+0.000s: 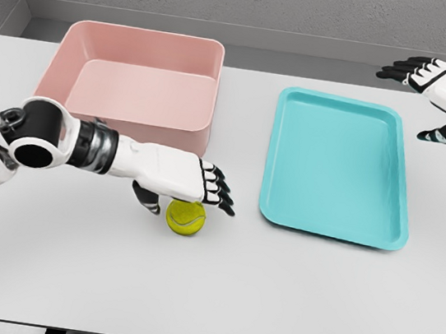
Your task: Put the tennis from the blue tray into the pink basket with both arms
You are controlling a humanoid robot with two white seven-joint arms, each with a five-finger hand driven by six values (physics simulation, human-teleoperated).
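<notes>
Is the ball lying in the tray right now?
No, the ball lies on the table left of the tray, under the left hand.

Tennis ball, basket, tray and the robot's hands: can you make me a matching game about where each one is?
Things:
1. tennis ball
2. pink basket
3. blue tray
4. right hand

Places:
A. raised by the table's far right edge, holding nothing
B. at the back left of the table
C. on the table, under the left hand
D. flat on the table's right half, with nothing in it

Pairs: 1-C, 2-B, 3-D, 4-A
</notes>
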